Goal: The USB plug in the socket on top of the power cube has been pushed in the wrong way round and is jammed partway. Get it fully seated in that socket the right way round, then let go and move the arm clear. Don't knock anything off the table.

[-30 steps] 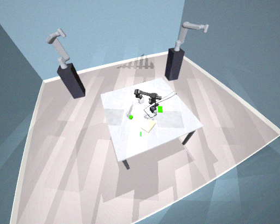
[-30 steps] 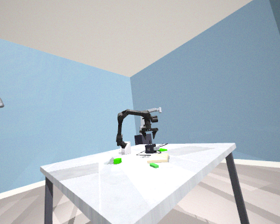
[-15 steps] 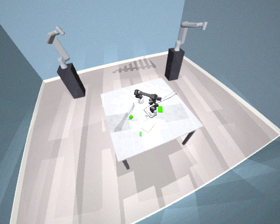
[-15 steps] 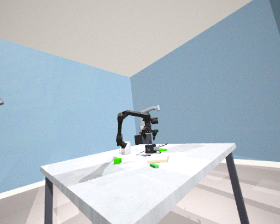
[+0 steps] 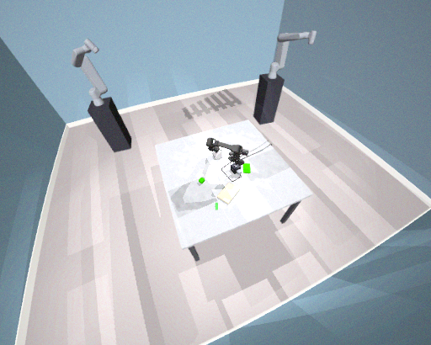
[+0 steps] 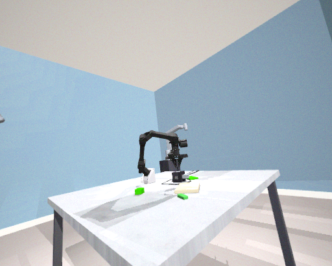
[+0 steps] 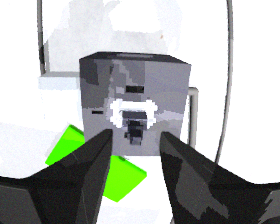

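Note:
The dark power cube (image 5: 234,169) (image 6: 178,176) (image 7: 161,82) stands on the table (image 5: 263,202) (image 6: 170,227). On its top in the wrist view is the USB plug (image 7: 135,131), a dark stub with a bright white shape around its upper part. How deep the plug sits and which way round it is cannot be told. My gripper (image 7: 136,137) (image 6: 177,169) points down just over the cube. Its fingers are partly closed, one on each side of the plug, with a visible gap on both sides, so it is open and empty.
A flat green block (image 5: 247,168) (image 6: 192,178) (image 7: 122,179) lies close beside the cube. A pale block (image 7: 59,81) adjoins the cube's other side. Cables (image 7: 227,75) (image 5: 259,150) run around it. A cream pad (image 5: 228,193) (image 6: 187,188), a green cube (image 5: 201,180) (image 6: 139,191) and a small green bar (image 5: 216,206) (image 6: 182,196) lie farther off.

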`<action>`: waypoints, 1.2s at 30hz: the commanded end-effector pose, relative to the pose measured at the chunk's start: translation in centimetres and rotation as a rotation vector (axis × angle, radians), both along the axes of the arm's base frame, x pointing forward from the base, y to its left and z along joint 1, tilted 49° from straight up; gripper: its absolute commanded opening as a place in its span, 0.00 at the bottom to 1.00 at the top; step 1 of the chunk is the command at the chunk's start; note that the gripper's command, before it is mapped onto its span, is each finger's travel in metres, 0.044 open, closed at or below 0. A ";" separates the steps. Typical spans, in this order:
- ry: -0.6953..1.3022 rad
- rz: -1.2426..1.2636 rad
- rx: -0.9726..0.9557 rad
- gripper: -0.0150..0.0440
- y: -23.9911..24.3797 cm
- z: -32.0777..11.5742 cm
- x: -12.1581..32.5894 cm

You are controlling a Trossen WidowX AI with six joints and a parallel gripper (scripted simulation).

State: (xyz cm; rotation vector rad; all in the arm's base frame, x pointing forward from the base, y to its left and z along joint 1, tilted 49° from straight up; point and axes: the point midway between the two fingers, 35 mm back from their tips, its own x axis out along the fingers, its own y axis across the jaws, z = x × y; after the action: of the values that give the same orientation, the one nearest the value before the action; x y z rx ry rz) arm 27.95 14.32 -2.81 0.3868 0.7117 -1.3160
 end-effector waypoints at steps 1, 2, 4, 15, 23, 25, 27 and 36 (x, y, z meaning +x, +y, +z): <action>0.000 0.000 0.000 0.33 0.0 0.0 0.0; 0.000 0.000 0.000 0.29 0.0 0.0 0.0; 0.000 0.000 0.000 0.27 0.0 0.0 0.0; 0.000 0.000 0.000 0.25 0.0 0.0 0.0; 0.000 0.000 0.000 0.25 0.1 0.1 0.0; 0.000 0.000 0.000 0.25 0.2 0.1 0.0; 0.000 0.000 0.000 0.25 0.3 0.2 0.0; 0.000 0.000 0.000 0.25 0.7 0.6 -0.1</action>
State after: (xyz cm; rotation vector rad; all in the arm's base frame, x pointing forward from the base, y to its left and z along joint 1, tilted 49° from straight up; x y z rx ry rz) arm 27.89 14.75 -2.30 0.3809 0.7105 -1.3154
